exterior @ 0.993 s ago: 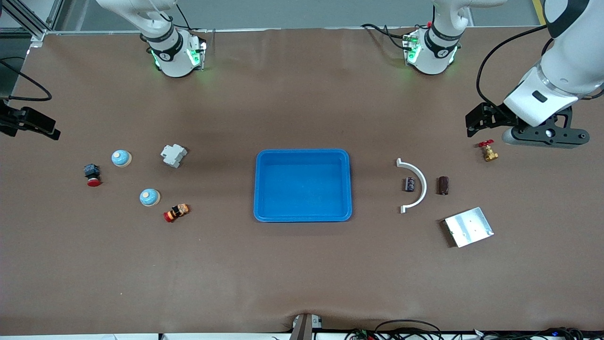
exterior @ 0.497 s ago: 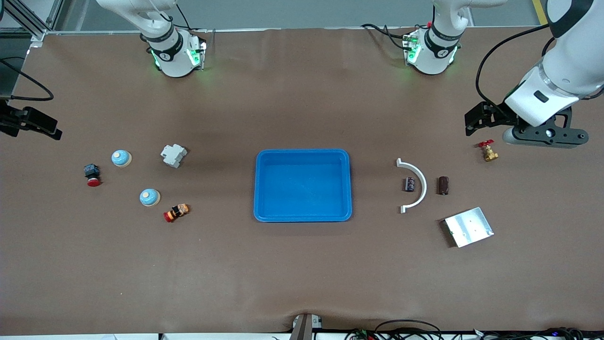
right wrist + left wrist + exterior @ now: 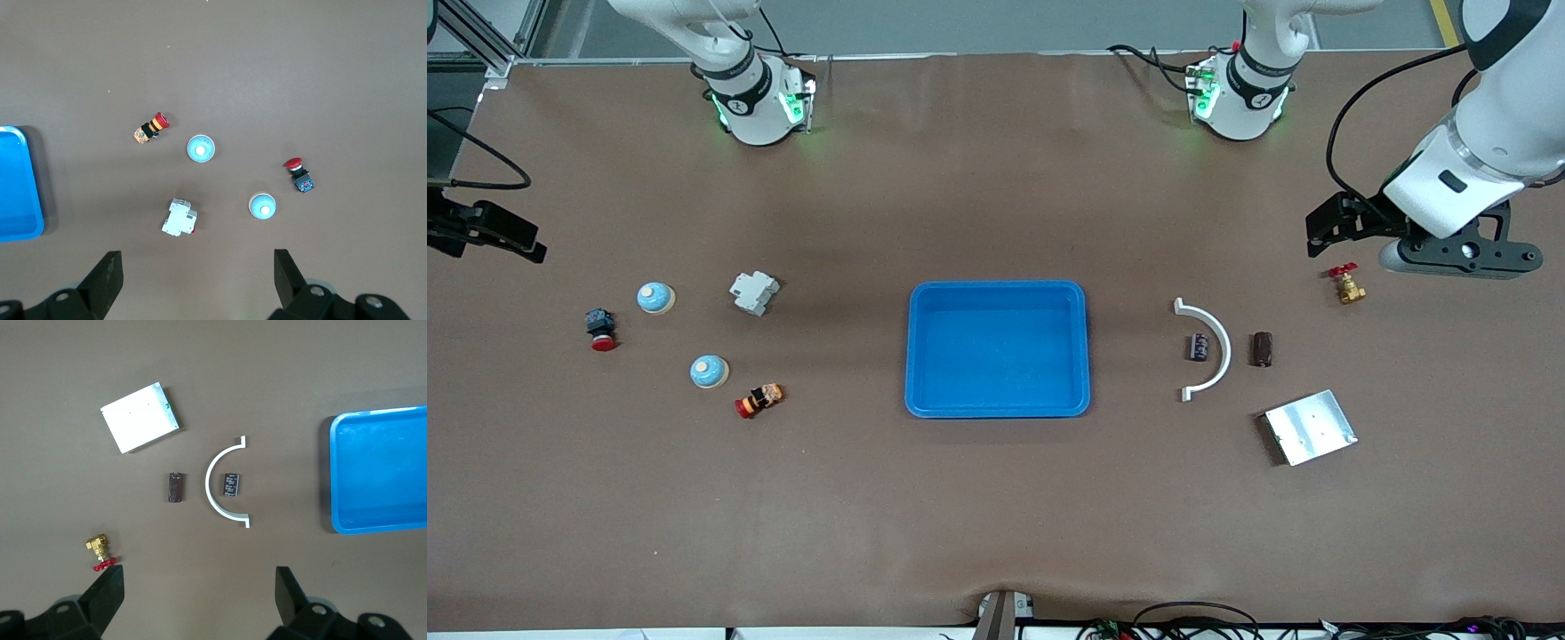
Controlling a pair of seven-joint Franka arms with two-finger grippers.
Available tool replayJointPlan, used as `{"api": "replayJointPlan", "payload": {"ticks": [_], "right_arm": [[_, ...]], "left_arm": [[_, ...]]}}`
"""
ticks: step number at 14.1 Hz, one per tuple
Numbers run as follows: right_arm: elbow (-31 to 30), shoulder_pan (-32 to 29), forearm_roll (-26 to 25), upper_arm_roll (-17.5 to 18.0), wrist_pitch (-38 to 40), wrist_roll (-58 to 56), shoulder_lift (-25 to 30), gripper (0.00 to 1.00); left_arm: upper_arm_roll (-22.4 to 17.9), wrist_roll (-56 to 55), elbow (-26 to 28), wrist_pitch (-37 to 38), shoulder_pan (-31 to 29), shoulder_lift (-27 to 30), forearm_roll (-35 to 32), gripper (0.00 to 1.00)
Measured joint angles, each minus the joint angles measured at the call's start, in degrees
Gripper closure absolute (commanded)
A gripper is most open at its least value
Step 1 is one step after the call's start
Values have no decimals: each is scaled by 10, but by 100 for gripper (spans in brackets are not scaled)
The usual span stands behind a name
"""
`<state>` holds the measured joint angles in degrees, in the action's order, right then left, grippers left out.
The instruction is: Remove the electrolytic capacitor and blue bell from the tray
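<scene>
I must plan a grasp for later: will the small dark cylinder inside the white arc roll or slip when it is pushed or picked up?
The electrolytic capacitor lies on its side, so a push across its axis would probably roll it. The white curved bracket beside it might stop it. Its smooth sleeve looks slippery, and it seems light.

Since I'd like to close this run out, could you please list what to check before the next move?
1. Tray empty: ok.
2. Black capacitor on the table inside the white arc, off the tray: ok.
3. Nearer blue bell and farther blue bell on the table toward the right arm's end: ok.
4. Left pincer open, empty, above the table beside the brass valve: ok.
5. Right pincer open, empty, above its own end of the table: ok.
</scene>
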<state>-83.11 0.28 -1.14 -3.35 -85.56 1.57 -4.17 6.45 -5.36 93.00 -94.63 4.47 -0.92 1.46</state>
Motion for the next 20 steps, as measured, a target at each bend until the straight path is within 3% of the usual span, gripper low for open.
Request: {"api": "replayJointPlan", "payload": {"ticks": [20], "right_arm": [[0, 0, 0, -1, 1, 0, 0, 0]], "left_arm": [[-1, 0, -29, -4, 3, -9, -13, 0]]}}
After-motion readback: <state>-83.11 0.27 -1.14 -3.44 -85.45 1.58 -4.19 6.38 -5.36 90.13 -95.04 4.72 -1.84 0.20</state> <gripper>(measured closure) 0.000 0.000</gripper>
